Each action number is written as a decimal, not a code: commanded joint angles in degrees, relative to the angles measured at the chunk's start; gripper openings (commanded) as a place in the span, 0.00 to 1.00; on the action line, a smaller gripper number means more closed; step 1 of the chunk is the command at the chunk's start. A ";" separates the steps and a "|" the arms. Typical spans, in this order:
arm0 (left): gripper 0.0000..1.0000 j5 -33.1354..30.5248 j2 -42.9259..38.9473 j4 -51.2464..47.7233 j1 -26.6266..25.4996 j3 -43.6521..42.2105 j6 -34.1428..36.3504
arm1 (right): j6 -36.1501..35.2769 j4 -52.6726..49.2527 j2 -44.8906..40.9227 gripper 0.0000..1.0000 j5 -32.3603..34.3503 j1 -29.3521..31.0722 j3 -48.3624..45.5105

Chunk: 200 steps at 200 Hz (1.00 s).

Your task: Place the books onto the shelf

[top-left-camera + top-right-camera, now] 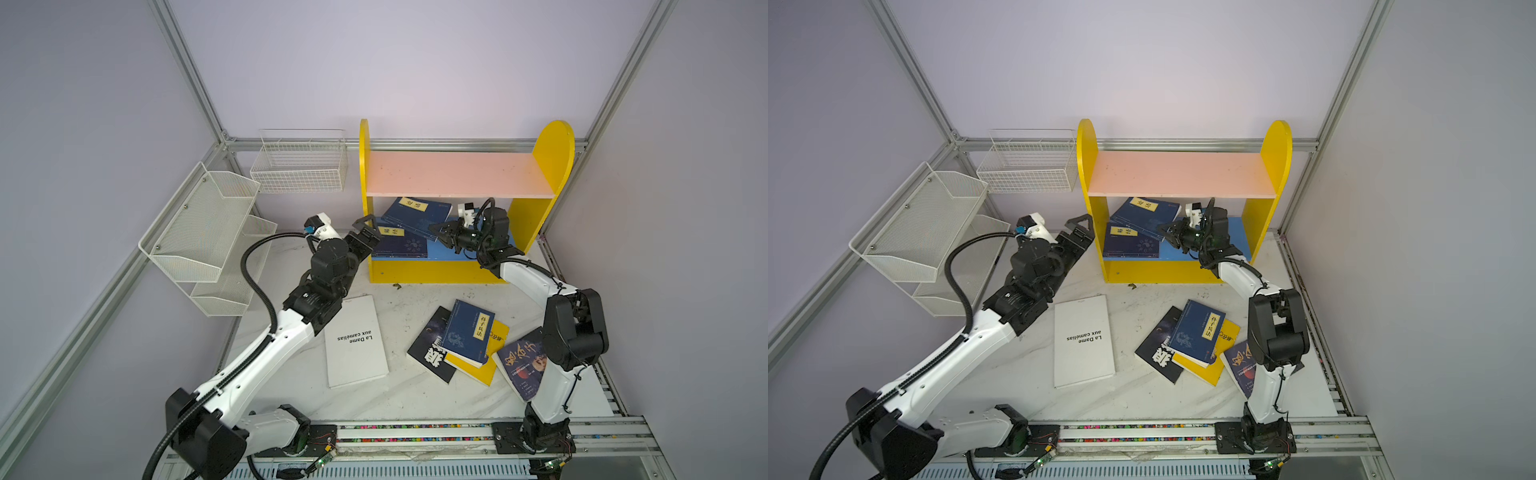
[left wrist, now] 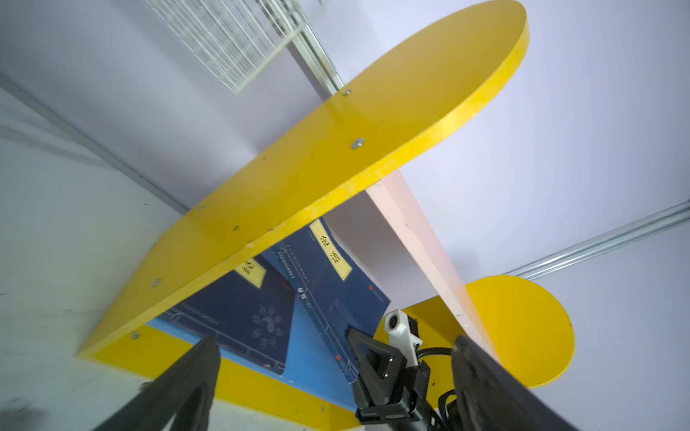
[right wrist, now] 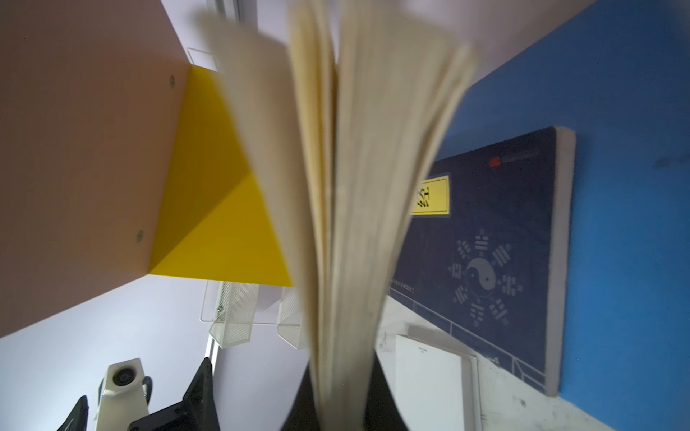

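Pinching navy book: right end effector; left released; "La Dame aux camélias" flat.

The shelf is smooth painted board, matt yellow on its sides, with a speckled matt pink upper board and a blue lower board; the table is a smooth white marbled top, scuffed and stained. The navy book under the pink board has a matt card cover with a yellow paper label; its pages in the right wrist view are dull cream paper; the white book at centre is plain matt. At upper left the mesh rack and wire basket are white-coated metal.
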 commanded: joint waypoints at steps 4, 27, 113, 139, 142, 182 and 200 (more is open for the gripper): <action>0.96 -1.31 -5.29 -13.40 3.77 -7.02 2.33 | -13.25 -12.31 2.28 0.00 -5.70 0.25 6.04; 0.96 -0.70 -9.23 -15.65 7.05 -10.15 1.45 | -22.13 -21.76 3.89 0.00 -4.83 0.24 10.70; 0.97 4.32 -7.83 -13.23 10.61 -11.79 1.33 | -26.57 -21.67 8.54 0.02 -6.05 2.17 15.87; 0.97 4.82 -7.92 -12.60 11.14 -12.68 0.82 | -28.69 -24.29 9.98 0.03 -6.33 3.66 18.02; 0.97 4.86 -7.92 -12.56 11.28 -12.76 0.78 | -28.78 -24.41 10.12 0.03 -6.41 3.75 18.07; 0.97 5.73 -7.94 -12.27 11.94 -13.22 0.71 | -30.34 -25.53 11.04 0.03 -7.48 3.89 19.30; 0.97 6.10 -7.83 -11.86 12.20 -13.37 0.52 | -32.70 -28.06 11.12 0.03 -6.89 3.82 20.48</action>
